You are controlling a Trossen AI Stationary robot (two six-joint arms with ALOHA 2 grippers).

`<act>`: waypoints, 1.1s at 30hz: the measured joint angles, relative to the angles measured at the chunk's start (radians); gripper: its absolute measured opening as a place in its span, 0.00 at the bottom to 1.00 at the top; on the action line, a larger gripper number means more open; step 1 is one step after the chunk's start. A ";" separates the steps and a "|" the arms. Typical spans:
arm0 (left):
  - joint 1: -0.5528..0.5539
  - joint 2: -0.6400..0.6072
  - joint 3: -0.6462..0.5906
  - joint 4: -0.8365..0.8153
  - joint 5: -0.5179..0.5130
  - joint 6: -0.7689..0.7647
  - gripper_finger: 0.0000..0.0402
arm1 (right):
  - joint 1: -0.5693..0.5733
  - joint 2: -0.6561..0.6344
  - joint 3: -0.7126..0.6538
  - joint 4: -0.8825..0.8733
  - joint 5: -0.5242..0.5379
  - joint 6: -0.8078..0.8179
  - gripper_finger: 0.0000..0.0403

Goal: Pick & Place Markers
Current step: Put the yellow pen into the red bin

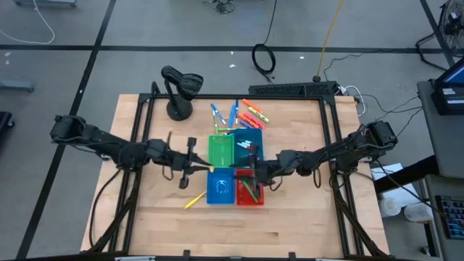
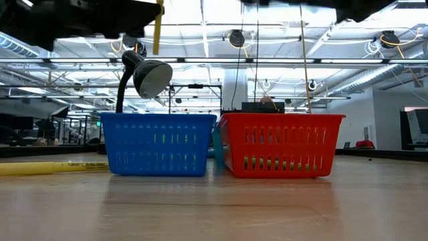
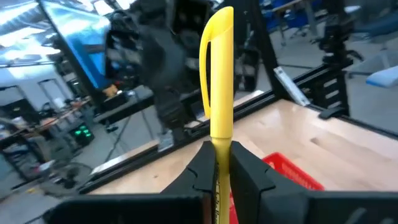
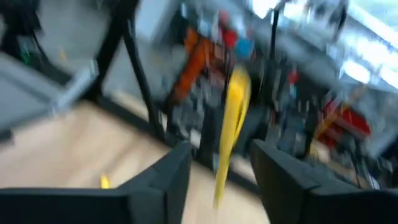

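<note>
My left gripper (image 1: 197, 171) hovers left of the bins, shut on a yellow marker (image 3: 219, 74). That marker also shows upright at the top of the low view (image 2: 158, 30). My right gripper (image 1: 250, 172) hangs over the red bin (image 1: 249, 191). It is open, its fingers (image 4: 168, 174) standing apart and pointing at the same yellow marker (image 4: 233, 118) without touching it. A second yellow marker (image 1: 194, 199) lies flat on the table near the blue bin (image 1: 220, 188). Several more markers (image 1: 243, 114) lie at the far side. My left gripper pinches the yellow marker's barrel (image 3: 221, 142) between its two fingers, below the cap half. The fingers come about level from the table's left and lie across the marker. The marker stands roughly upright, cap end free beyond the fingers, lifted clear above the bins.
Green (image 1: 221, 148) and teal (image 1: 247, 141) bins sit behind the blue and red ones, which fill the middle of the low view (image 2: 158, 144). A black desk lamp (image 1: 180, 87) stands at the far left. Bare tabletop lies near the front edge.
</note>
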 joint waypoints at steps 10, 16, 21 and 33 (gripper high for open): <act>0.009 0.139 0.072 0.062 0.066 -0.008 0.06 | -0.038 0.079 0.083 0.038 -0.113 0.093 0.58; 0.009 0.144 0.083 0.059 0.104 -0.008 0.06 | -0.040 0.158 0.170 -0.023 -0.153 0.106 0.56; 0.009 0.144 0.082 0.042 0.125 -0.010 0.06 | -0.042 0.207 0.221 -0.035 -0.247 0.107 0.53; 0.003 0.144 0.082 0.029 0.182 -0.039 0.09 | -0.061 0.209 0.247 -0.137 -0.280 0.083 0.14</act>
